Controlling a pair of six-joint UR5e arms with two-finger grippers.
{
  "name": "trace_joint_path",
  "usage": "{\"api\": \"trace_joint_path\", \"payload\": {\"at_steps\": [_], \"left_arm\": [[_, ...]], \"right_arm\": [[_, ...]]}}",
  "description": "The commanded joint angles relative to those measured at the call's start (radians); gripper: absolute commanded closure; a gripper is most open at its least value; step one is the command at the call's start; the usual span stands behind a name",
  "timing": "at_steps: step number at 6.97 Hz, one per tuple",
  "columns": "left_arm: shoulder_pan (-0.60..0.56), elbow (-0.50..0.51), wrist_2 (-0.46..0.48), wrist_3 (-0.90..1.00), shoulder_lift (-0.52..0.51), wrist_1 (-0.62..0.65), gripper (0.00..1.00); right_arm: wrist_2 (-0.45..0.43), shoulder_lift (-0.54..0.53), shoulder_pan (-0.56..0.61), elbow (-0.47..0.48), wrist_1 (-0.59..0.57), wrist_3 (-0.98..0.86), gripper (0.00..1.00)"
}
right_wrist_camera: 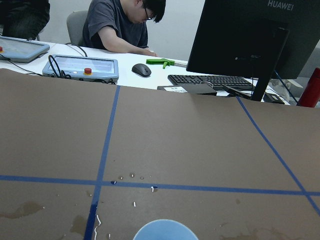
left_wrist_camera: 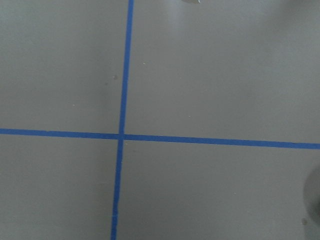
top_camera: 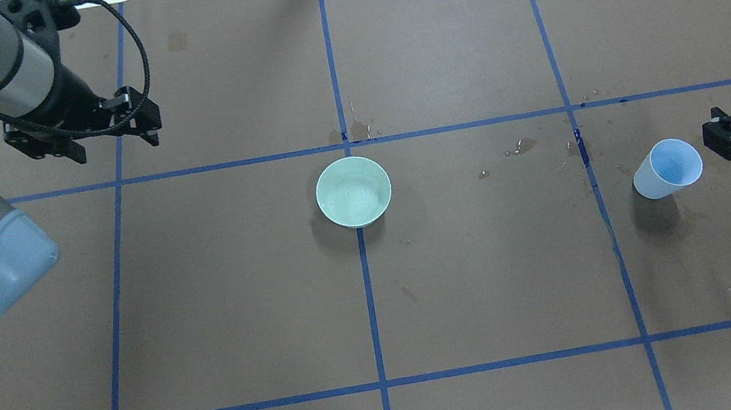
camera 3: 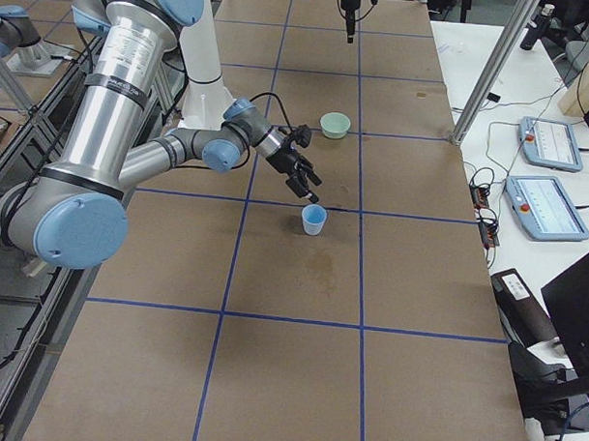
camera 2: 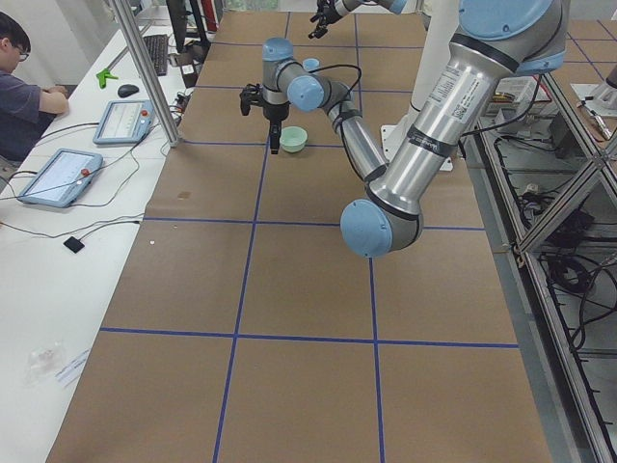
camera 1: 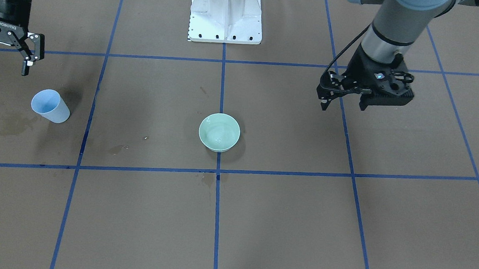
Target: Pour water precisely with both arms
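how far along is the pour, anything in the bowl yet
Done: the green bowl shows faint glints, so some water seems to be in it. In hand: nothing; the blue cup stands upright, ungripped, the right gripper open close by, the left gripper open and far off. Left: whether the cup holds water cannot be told.

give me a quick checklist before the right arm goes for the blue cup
1. right gripper open and empty: ok, jaws spread wide.
2. blue cup upright and free: ok, mouth up, standing apart from the gripper.
3. water in the blue cup: cannot tell, no view shows its level.
4. green bowl upright and ready to receive: ok, sits on the centre grid line.
5. left gripper clear of the pour path: ok, open, off to the side, away from the bowl.
6. paper dry near the cup: not ok, wet spots between cup and bowl.
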Motion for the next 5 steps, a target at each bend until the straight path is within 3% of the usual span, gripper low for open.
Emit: {"api": "trace_joint_path", "payload": {"at_steps": [1,2,4,5], "left_arm": [[0.104,0.175,0.014,-0.225,-0.078,-0.274,0.00],[0.160,0.238,0.074,-0.270,-0.147,-0.277,0.00],[0.230,0.321,0.117,-0.286,-0.191,-0.306,0.00],[0.262,0.372,0.152,-0.296,-0.202,-0.347,0.00]], "right_arm": [[0.484,0.105,0.413,-0.102,0.000,-0.419,0.00],[0.649,0.146,0.547,-0.171,0.000,-0.521,0.00],[0.952,0.243,0.757,-0.333,-0.017,-0.675,0.00],[0.998,0.252,0.795,-0.372,-0.023,-0.712,0.00]]}}
